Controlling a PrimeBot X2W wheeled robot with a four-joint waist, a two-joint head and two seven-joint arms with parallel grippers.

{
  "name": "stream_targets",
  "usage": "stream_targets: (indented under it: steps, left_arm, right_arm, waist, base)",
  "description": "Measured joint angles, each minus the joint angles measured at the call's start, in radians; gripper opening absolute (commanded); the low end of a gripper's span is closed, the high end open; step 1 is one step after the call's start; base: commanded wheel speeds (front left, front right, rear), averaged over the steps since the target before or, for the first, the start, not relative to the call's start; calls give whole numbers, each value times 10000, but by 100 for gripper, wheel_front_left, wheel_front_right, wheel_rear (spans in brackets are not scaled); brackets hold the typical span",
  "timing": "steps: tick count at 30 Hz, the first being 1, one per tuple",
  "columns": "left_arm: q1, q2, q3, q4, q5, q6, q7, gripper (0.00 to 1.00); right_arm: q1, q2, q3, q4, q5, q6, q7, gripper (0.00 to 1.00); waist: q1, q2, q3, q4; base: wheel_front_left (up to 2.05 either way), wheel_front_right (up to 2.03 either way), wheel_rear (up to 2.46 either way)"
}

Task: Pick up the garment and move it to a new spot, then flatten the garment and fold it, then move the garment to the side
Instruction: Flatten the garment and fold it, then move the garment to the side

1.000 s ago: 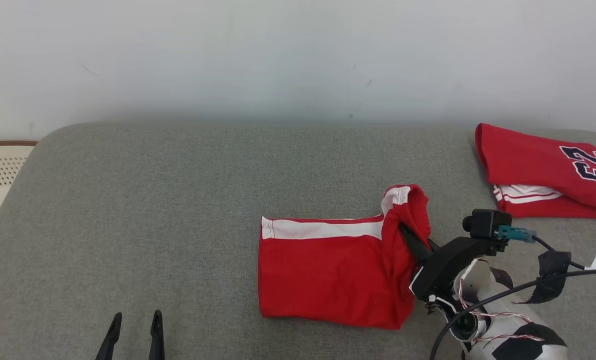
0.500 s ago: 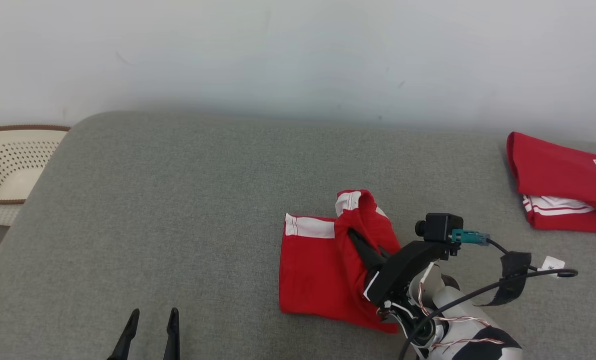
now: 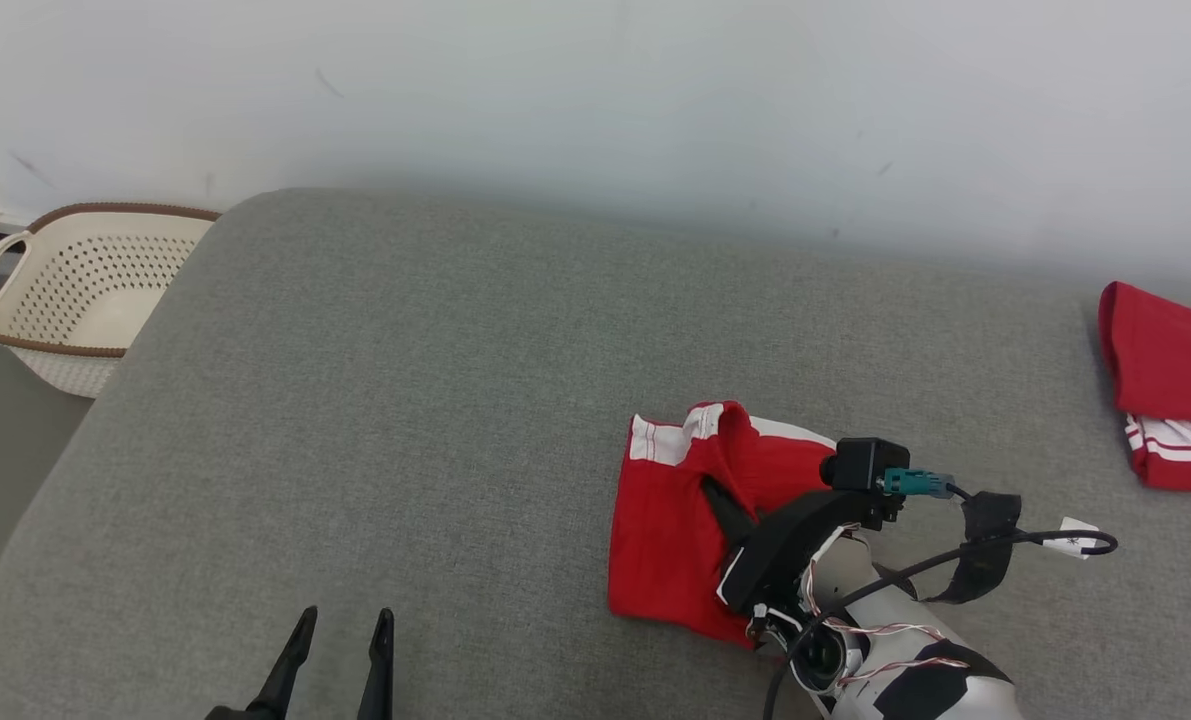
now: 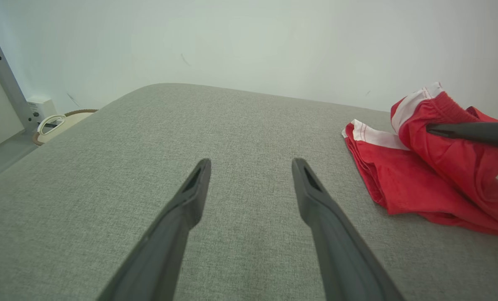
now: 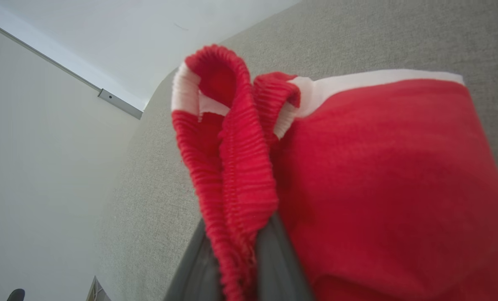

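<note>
— Bright, even light, no glare?
— None. A soft shadow runs along the foot of the wall. In the right wrist view, the close garment looks slightly soft.

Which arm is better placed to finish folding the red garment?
Right. The right gripper is shut on the red garment, holding its ribbed edge lifted. The left gripper stands open over the grey cushion, apart from it.
</note>
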Motion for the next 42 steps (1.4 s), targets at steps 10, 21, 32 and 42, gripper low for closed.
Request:
stream_targets:
  steps: [10, 21, 32, 42]
  left_arm:
    - [-59, -4, 190, 42, -46, 59, 0, 100]
    - [100, -12, 293, -15, -44, 100, 0, 100]
    - [281, -17, 520, -224, 8, 159, 0, 100]
    - [282, -19, 516, -274, 31, 138, 0, 100]
  right_arm:
    - [-187, 23, 746, 226, 472, -2, -441, 100]
    - [-219, -500, 1221, -708, 161, 0, -2025, 100]
    - [127, -1442, 299, -617, -1204, -2, -2364, 100]
    - [529, -1208, 79, 259, -1553, 0, -1814, 100]
  waist:
    - [0, 0, 26, 50]
    - [0, 0, -62, -277]
    - [0, 0, -174, -710]
    - [0, 0, -108, -728]
  base:
    - [0, 0, 0]
    - [0, 0, 0]
    - [0, 0, 0]
    - [0, 0, 0]
